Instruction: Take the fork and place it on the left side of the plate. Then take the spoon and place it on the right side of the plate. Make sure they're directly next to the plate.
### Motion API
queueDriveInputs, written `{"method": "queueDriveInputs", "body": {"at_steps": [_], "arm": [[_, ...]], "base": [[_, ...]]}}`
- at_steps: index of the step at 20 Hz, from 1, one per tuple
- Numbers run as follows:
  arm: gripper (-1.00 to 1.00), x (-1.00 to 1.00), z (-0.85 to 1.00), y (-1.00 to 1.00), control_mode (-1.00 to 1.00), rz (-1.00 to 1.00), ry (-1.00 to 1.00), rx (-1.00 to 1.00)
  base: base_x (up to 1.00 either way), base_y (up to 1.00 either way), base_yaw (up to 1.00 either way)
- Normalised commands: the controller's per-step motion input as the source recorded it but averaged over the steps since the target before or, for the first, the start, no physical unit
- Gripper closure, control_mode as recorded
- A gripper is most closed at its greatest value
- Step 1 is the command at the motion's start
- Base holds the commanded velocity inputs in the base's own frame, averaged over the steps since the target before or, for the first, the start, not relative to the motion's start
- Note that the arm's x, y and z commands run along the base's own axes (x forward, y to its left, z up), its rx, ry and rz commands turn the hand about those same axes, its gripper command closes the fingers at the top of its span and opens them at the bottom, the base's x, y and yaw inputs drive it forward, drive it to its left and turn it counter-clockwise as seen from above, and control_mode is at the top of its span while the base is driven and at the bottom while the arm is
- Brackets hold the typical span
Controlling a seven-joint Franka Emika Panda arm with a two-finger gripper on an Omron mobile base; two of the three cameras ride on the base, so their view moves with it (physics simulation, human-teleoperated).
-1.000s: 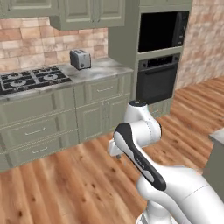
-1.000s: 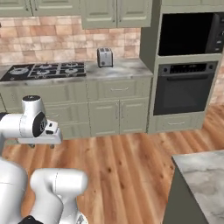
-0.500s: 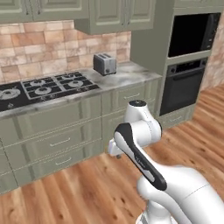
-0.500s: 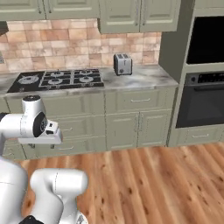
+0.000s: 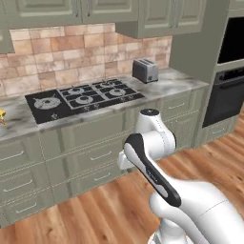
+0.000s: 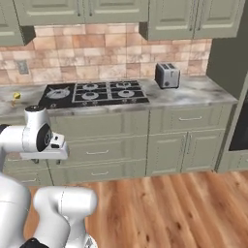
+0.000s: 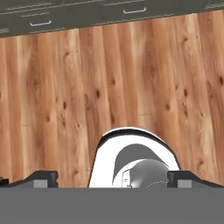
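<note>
Fork and spoon not picked up yet, tool empty and wide, arm tucked for travel.

Slim orange fork or small orange-yellow spoon? There's a small yellow speck [image 5: 2,116] on the grey marbled desk [image 5: 167,83], out at 9 o'clock from the black gas hob [image 5: 83,97], and it is too small to say which it is; where the round red-rimmed plate sits I cannot tell. Silver toaster [image 5: 145,70] stands at 2 o'clock from the hob. The tool [image 7: 113,178] hangs folded in close to the robot, pointing down at the wooden plank floor [image 7: 131,78], fingertips spread to the full with nothing between them. My read: carried low and compact because the base is well short of the desk, ready-open for the first grasp.
</note>
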Motion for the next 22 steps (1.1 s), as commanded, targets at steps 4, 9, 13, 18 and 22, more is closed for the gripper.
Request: {"method": "queueDriveInputs", "body": {"at_steps": [4, 9, 13, 18, 22], "arm": [[-1.00, 0.00, 0.00, 0.00, 1.00, 0.00, 0.00, 0.00], [-1.00, 0.00, 0.00, 0.00, 1.00, 0.00, 0.00, 0.00], [-1.00, 0.00, 0.00, 0.00, 1.00, 0.00, 0.00, 0.00], [-1.00, 0.00, 0.00, 0.00, 1.00, 0.00, 0.00, 0.00], [-1.00, 0.00, 0.00, 0.00, 1.00, 0.00, 0.00, 0.00]], "base": [[0.36, 0.94, 0.00], [0.31, 0.88, 0.12], [0.40, 0.89, 0.08], [0.47, 0.90, 0.05], [0.57, 0.82, 0.08]]}}
